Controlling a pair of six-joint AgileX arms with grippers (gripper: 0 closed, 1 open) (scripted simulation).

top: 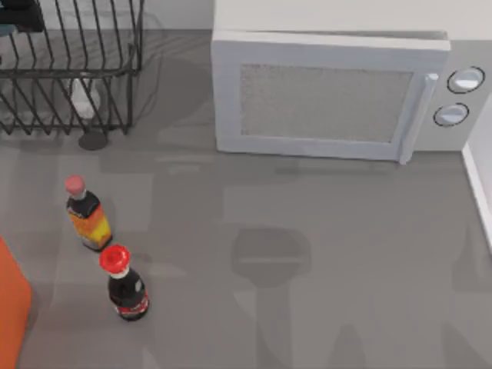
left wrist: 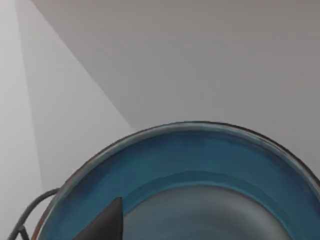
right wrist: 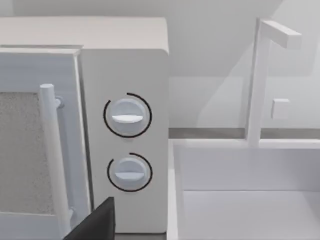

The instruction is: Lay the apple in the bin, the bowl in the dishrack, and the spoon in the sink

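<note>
- Bowl sits right under your left wrist camera, its blue inside facing the lens and a dark finger laid over its rim; you likely hold it, but whether the fingers are clamped I cannot tell.
- Rack stands at the table's far left; a wire curves just beside the bowl's edge, so you are probably over it to set the bowl down.
- Your right wrist faces the microwave and the sink beside it, perhaps waiting for the spoon; its fingers' state I cannot tell.
- Bin lies at the near left, two bottles close by.
</note>
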